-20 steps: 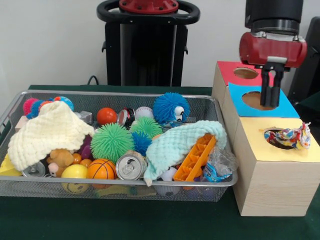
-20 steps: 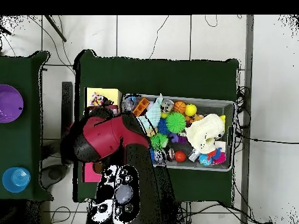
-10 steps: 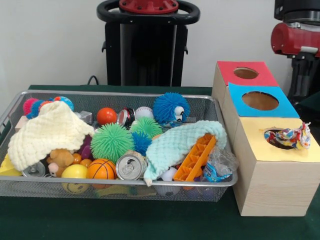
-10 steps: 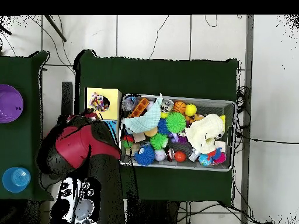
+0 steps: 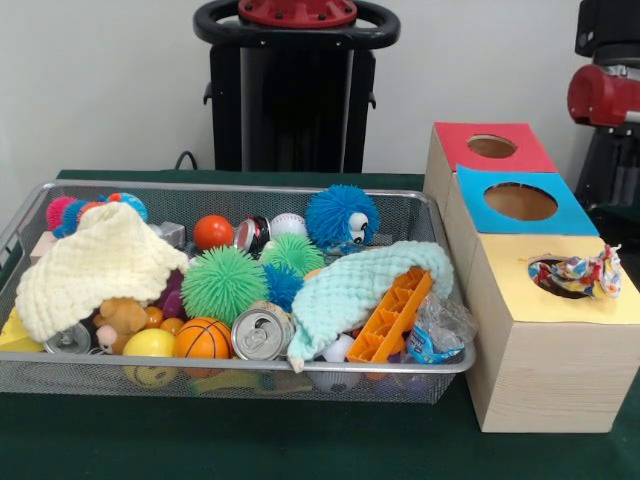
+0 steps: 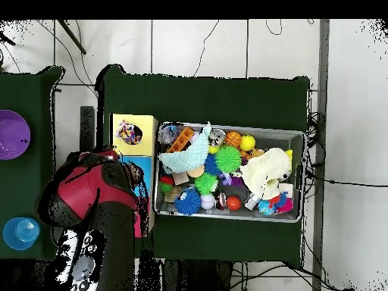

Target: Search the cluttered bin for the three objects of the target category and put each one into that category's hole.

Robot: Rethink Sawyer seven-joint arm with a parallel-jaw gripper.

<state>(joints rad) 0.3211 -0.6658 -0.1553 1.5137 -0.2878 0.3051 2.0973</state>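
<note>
A wire mesh bin (image 5: 230, 368) holds a cream cloth (image 5: 95, 265) at its left and a mint cloth (image 5: 355, 285) draped over an orange plastic piece (image 5: 392, 318). To the right stands a wooden box with a red hole (image 5: 492, 146), a blue hole (image 5: 520, 201) and a yellow panel (image 5: 520, 295). A multicoloured cloth (image 5: 580, 272) hangs half in the yellow hole. My gripper (image 5: 612, 170) shows at the right edge, behind the box and off to its side, with nothing seen in it. In the overhead view the red arm (image 6: 87, 193) covers most of the box's red end.
The bin also holds a blue spiky ball (image 5: 340, 215), a green spiky ball (image 5: 222, 283), a drinks can (image 5: 260, 333), a small basketball (image 5: 202, 338) and several small balls. In the overhead view a purple plate (image 6: 11, 135) and a blue cup (image 6: 19, 233) sit on a side table.
The arm has swung from above the blue hole off to the box's outer side, now only partly in the front view. Bin contents and the multicoloured cloth have not moved.
</note>
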